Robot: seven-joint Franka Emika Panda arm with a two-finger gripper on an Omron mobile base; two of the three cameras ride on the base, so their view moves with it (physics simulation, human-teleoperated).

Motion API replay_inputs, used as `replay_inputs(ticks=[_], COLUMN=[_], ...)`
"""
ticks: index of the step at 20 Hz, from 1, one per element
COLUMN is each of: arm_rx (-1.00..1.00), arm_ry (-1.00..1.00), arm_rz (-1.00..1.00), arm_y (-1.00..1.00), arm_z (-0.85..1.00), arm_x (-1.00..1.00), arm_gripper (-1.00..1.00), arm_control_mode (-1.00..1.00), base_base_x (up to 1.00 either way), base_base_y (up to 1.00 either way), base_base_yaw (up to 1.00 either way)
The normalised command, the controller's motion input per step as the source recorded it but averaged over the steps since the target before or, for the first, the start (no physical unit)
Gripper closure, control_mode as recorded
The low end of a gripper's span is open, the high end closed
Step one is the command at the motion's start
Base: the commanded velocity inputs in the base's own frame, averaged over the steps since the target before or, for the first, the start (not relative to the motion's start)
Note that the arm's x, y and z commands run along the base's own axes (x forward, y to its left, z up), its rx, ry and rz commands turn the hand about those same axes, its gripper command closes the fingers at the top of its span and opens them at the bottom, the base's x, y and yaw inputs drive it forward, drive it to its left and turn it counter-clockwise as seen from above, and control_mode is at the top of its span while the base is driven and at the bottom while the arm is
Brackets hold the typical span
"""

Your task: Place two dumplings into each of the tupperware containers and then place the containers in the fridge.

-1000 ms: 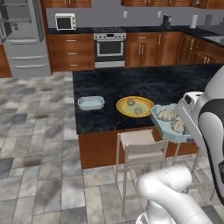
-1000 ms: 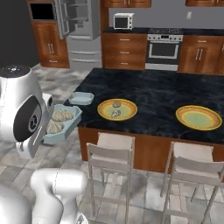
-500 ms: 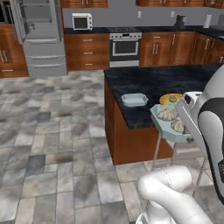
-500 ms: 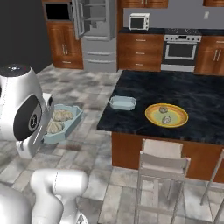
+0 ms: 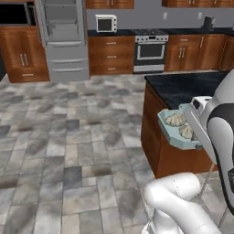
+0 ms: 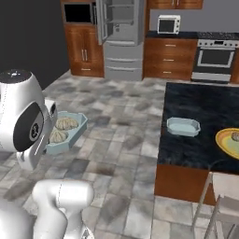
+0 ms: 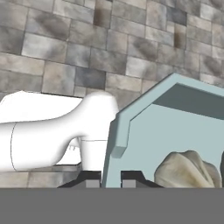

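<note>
your gripper [image 7: 111, 178] is clamped on the rim of a pale-blue tupperware container [image 5: 176, 132] carrying two dumplings [image 5: 174, 120], out over the tiled floor [image 5: 68, 137].

Dark counter [image 6: 205, 112] on a wooden island, yellow plate [image 6: 229, 142] at its right edge, chair [image 6: 223, 200] in front. Microwave [image 5: 106, 23] and oven [image 5: 149, 51] along the back wall, grey stone floor [image 5: 68, 137].

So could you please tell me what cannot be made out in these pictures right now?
- Fridge shelves: too small, both base views.
- Yellow plate: cut by the right base view's edge; its contents unclear.
- Held container: far end cut by the hand view's edge, hiding one dumpling partly.
</note>
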Motion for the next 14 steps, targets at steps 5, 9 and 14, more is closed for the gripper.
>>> replay_inputs(ticks=[5, 9, 14], arm_rx=[0.00, 0.00, 0.00], arm_ry=[0.00, 0.00, 0.00], arm_rz=[0.00, 0.00, 0.00], arm_y=[0.00, 0.00, 0.00], arm_z=[0.00, 0.00, 0.00], arm_x=[0.00, 0.00, 0.00], arm_gripper=[1.00, 1.00, 1.00], arm_control_mode=[1.00, 1.00, 1.00], base_base_x=[0.94, 1.00, 1.00], base_base_y=[1.00, 1.00, 0.72], base_base_yaw=[0.10, 0.05, 0.00])
